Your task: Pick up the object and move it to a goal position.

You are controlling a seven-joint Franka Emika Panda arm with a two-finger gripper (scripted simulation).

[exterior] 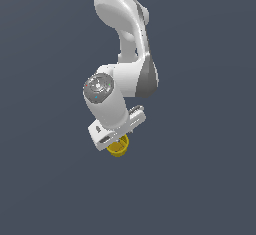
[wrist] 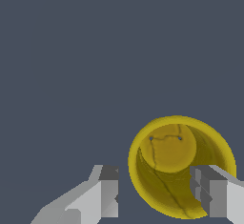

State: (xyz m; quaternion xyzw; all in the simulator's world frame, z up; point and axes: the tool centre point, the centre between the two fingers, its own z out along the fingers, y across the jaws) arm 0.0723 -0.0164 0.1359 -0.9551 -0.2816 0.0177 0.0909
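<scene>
Yellow cup between spread fingers; one seemingly inside rim.

Not much of a room here, honestly: all we get behind everything is one flat slate-blue backdrop, the same dull grey-blue from edge to edge in the exterior view. The wrist view gives us that same plain surface, and we can't tell whether it's a floor, a tabletop or a wall, since there's no seam, edge or texture anywhere. Light looks soft and even to us, with no cast shadow we can make out on the backdrop.
</scene>
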